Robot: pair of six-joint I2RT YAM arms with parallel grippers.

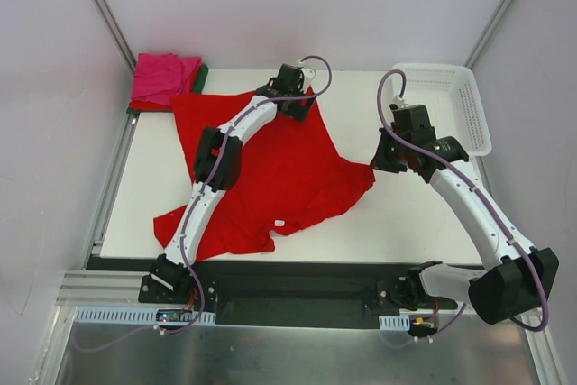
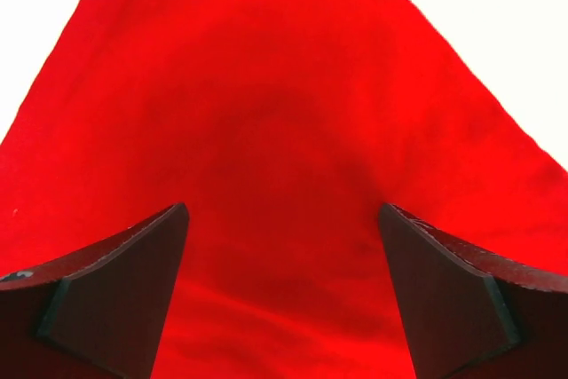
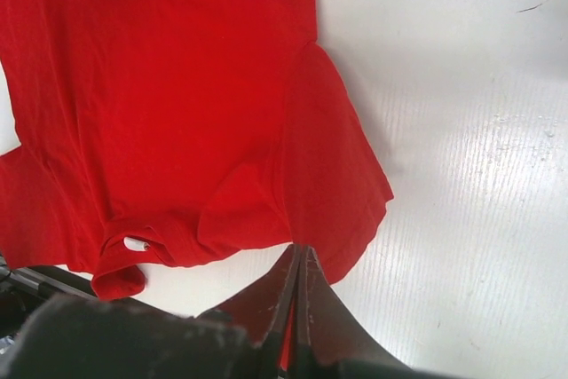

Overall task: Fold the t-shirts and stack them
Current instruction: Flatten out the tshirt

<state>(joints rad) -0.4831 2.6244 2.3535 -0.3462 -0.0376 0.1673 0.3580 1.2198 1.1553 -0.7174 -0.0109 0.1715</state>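
- my left gripper (image 2: 282, 215) is open wide. its two dark fingers (image 2: 133, 272) stand far apart and nothing is between them.
- it hangs over the far part of the red shirt (image 1: 279, 178). in the left wrist view the cloth under it narrows to a point, with white table on both sides.
- i cannot tell if the fingers touch the cloth.
- my right gripper (image 3: 300, 255) is closed, finger against finger. its tips are just beside the hem of the right sleeve (image 3: 342, 184).
- a thin red line shows between these fingers. i cannot tell if cloth is pinched there.
- the red shirt lies spread on the table (image 1: 406, 223), collar toward the near edge, a little wrinkled. my left arm reaches across it.
- a folded pink shirt (image 1: 164, 78) lies at the far left corner, on top of a green shirt (image 1: 202, 78). a corner of the red shirt is just beside this pile.
- the white basket (image 1: 473, 105) stands at the far right, apart from the red shirt.
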